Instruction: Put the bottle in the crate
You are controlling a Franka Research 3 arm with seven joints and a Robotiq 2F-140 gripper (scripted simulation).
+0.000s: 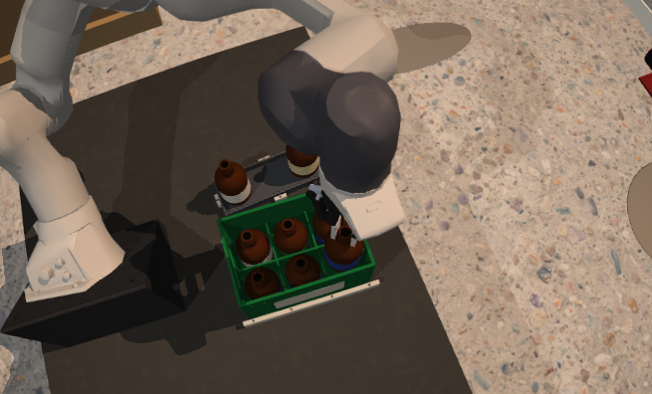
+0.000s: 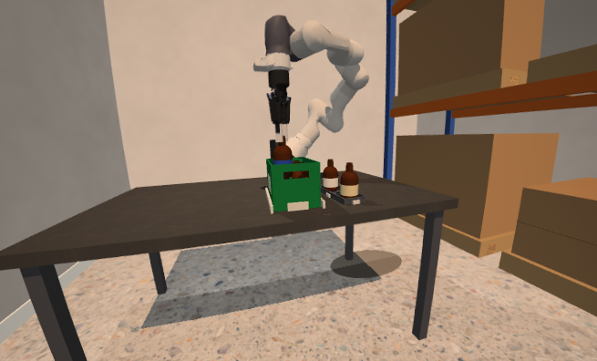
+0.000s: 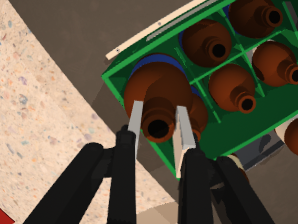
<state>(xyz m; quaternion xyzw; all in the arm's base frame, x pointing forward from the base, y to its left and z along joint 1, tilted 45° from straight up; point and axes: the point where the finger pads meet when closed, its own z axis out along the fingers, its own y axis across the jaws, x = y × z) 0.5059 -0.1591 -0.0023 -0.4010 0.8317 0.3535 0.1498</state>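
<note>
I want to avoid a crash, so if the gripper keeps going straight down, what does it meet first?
The gripper is shut on a bottle's neck and points straight down. That bottle would bottom out in the crate's corner slot first, probably; the slot floor is hidden.

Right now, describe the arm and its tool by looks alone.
The arm has rounded off-white links and a dark grey wrist segment. It stands on a black box-shaped base. The tool is black, with two slim pale grey fingertips. No cables or markings show.
</note>
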